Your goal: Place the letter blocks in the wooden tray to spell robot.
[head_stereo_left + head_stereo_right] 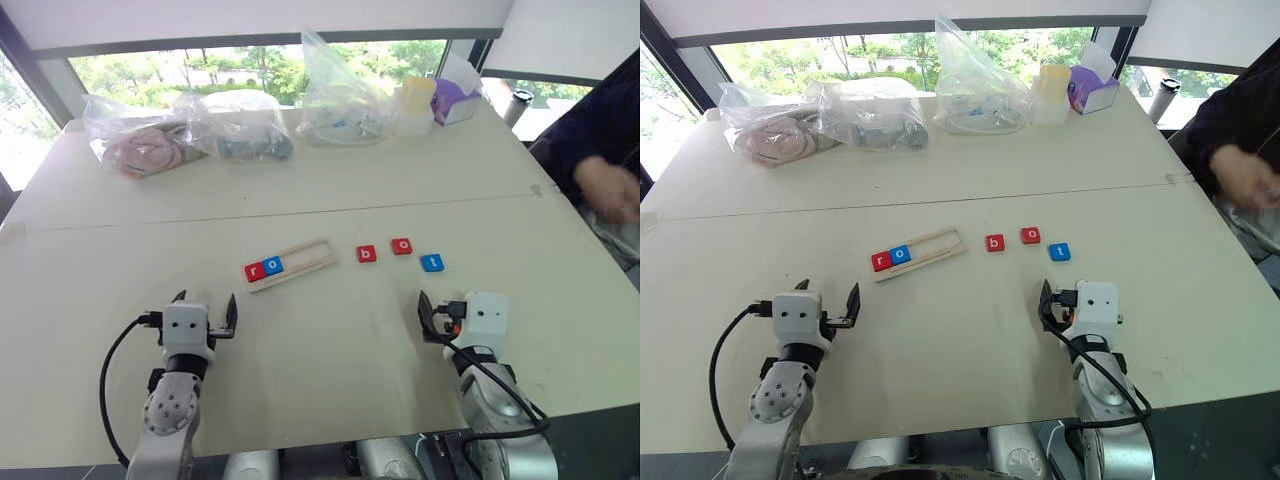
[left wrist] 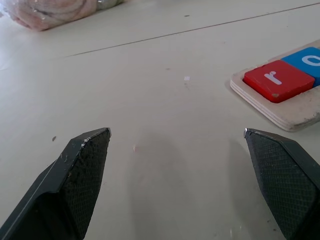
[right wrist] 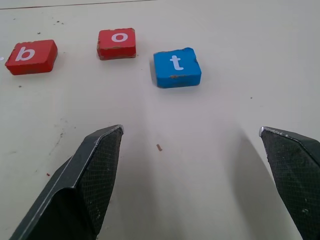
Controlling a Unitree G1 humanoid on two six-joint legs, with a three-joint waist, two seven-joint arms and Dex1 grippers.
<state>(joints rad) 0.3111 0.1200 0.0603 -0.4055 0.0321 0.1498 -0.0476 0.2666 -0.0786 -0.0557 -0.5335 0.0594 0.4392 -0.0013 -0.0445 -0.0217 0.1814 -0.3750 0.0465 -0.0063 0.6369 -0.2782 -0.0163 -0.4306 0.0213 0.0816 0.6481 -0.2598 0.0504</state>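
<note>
1. Left gripper [image 1: 204,303] and right gripper [image 1: 440,308] both spread wide, empty, near edge
2. Wooden tray [image 1: 312,257] just beyond left gripper, holding red r [image 1: 254,270] and blue o [image 1: 273,265]
3. Left to place: red b [image 1: 366,254], red o [image 1: 401,245], blue t [image 1: 431,262], right of tray

The pale table [image 1: 330,370] carries the wooden tray [image 1: 305,258], 3 loose letter blocks [image 1: 401,246] beside it, and plastic bags [image 1: 185,135] at its far edge.

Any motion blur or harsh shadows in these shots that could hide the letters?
Left eye view: the person's hand is blurred, the letter blocks stay readable. Right wrist view: the fingers cast soft shadows short of the t block.
</note>
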